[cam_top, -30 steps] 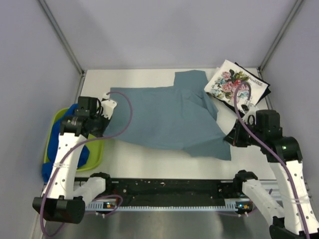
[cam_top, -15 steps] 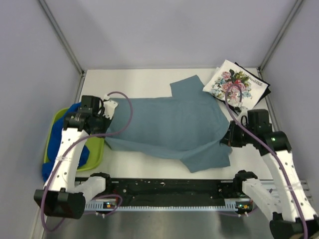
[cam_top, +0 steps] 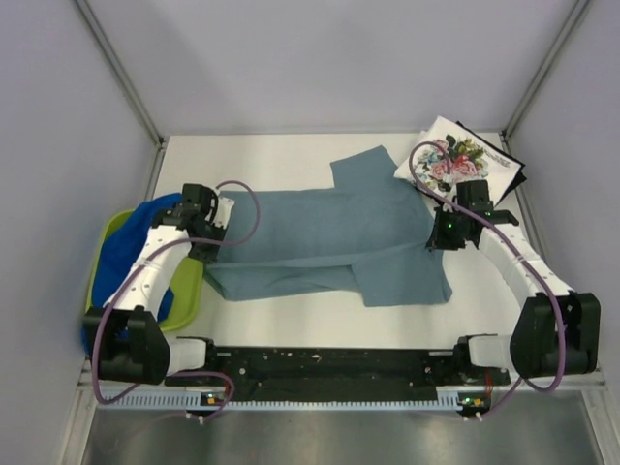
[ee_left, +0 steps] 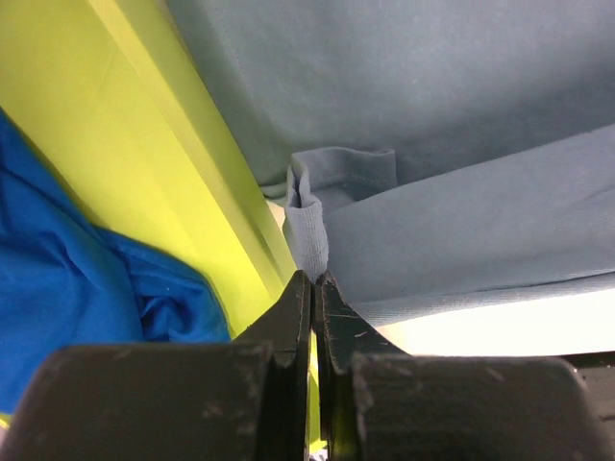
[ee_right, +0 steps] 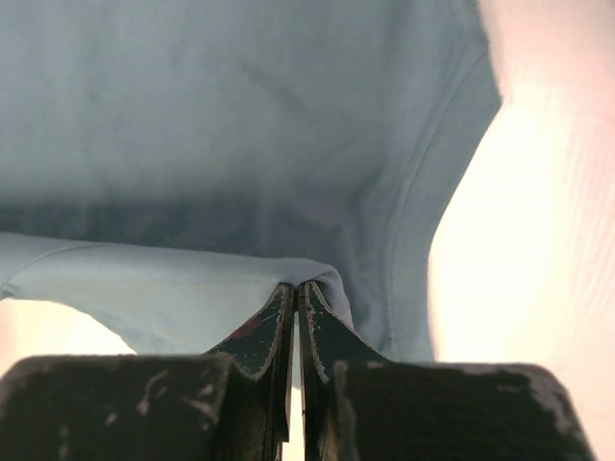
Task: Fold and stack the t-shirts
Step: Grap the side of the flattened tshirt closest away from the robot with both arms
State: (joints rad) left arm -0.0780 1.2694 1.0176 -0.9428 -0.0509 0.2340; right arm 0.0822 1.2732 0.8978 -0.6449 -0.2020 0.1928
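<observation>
The grey-blue t-shirt (cam_top: 329, 232) lies spread across the middle of the table, one sleeve pointing to the back. My left gripper (cam_top: 215, 231) is shut on its left edge, next to the tray; in the left wrist view the fingertips (ee_left: 315, 280) pinch a fold of the cloth (ee_left: 432, 115). My right gripper (cam_top: 438, 232) is shut on the shirt's right edge; in the right wrist view the tips (ee_right: 295, 286) pinch a fold of the cloth (ee_right: 240, 125). The royal blue shirt (cam_top: 131, 242) lies bunched in the tray. The floral shirt (cam_top: 450, 160) lies folded on the black shirt (cam_top: 513, 174) at the back right.
The lime-green tray (cam_top: 189, 281) sits at the table's left edge, its rim (ee_left: 163, 163) close beside my left fingers. Grey walls enclose the table on three sides. Bare white table (cam_top: 291, 310) shows between the shirt and the arm bases.
My right gripper has moved toward the back with the shirt's right edge. My left gripper has shifted slightly right. The shirt now lies flatter and narrower front to back.
</observation>
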